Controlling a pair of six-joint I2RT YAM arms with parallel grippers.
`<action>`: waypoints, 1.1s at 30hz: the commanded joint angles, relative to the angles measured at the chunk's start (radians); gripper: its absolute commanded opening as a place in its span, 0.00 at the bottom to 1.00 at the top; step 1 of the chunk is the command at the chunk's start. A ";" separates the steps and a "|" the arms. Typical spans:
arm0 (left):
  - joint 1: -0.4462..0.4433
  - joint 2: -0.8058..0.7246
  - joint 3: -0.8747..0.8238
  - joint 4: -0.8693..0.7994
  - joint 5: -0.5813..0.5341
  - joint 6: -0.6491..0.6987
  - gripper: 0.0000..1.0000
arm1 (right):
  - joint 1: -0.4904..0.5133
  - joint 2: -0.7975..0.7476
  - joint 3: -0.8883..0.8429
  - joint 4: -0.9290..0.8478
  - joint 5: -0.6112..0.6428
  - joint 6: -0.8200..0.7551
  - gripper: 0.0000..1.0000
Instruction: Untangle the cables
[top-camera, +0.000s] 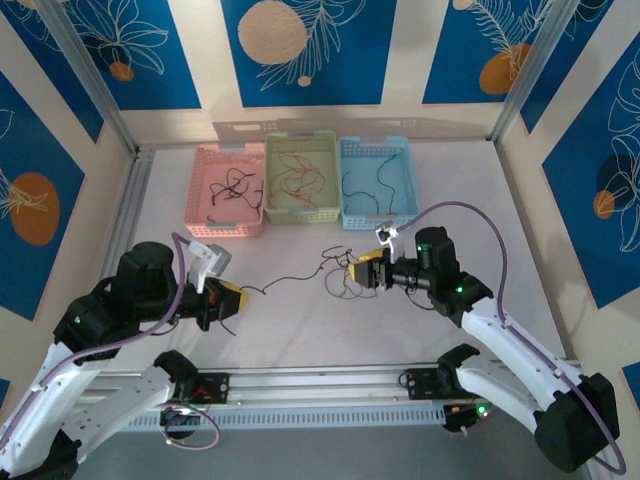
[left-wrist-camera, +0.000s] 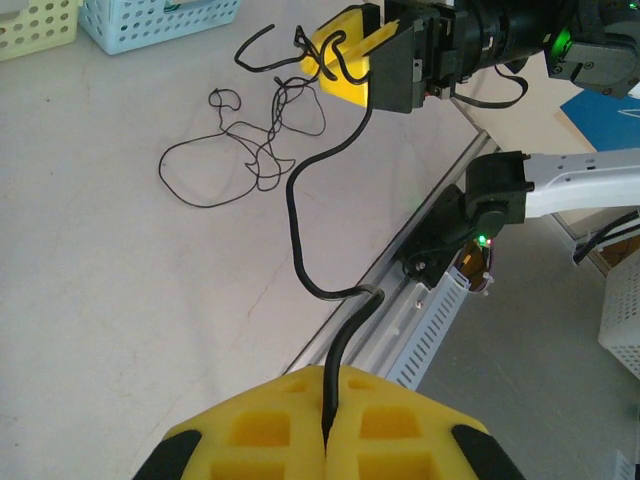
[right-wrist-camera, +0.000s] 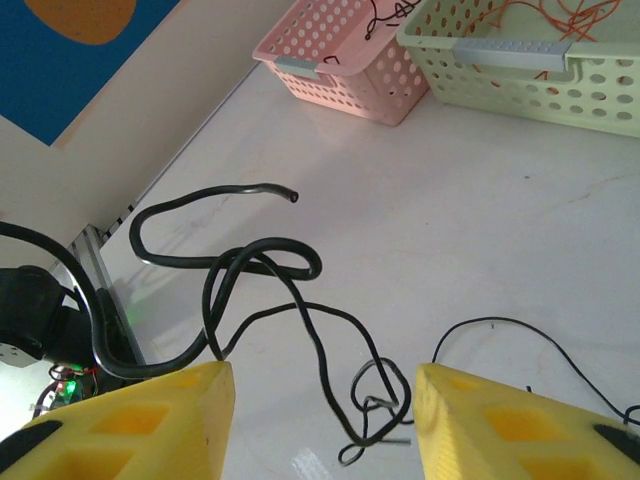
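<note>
Between your two claws, low on the table (top-camera: 300, 330) and in front of the baskets, lie the cables you are working on: a thick black cable (left-wrist-camera: 290, 215) and a thin black wire (left-wrist-camera: 268, 150) bunched in loose curls beside it. Your left claw (left-wrist-camera: 325, 385) is fully closed on one end of the thick black cable, which comes out from between the yellow fingers, bends once near the table's edge and then climbs in a curve to your right claw (left-wrist-camera: 350, 55). From the right wrist you can see that claw's jaws standing apart, about halfway open, with strands of the thick cable looping just ahead of them and dropping into the gap close to one finger; nothing is pinched there. From the left wrist the cable looks hooked over a yellow finger of the right claw, though you cannot tell how firmly it sits. The thin wire rests flat on the table, and part of it curves near the other finger. Behind it all stand a pink basket (top-camera: 228, 228), a green basket (top-camera: 300, 215) and a blue basket (top-camera: 378, 218), side by side, each with wires inside.
</note>
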 joint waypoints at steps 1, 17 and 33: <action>-0.004 0.000 0.026 0.000 0.026 0.017 0.00 | 0.017 0.019 -0.003 0.042 -0.018 -0.021 0.50; -0.004 -0.007 0.037 -0.024 0.010 0.012 0.00 | 0.028 0.036 -0.015 0.090 0.109 -0.041 0.02; -0.004 -0.074 0.136 -0.175 -0.098 0.028 0.00 | -0.345 -0.003 -0.067 -0.048 0.340 0.225 0.00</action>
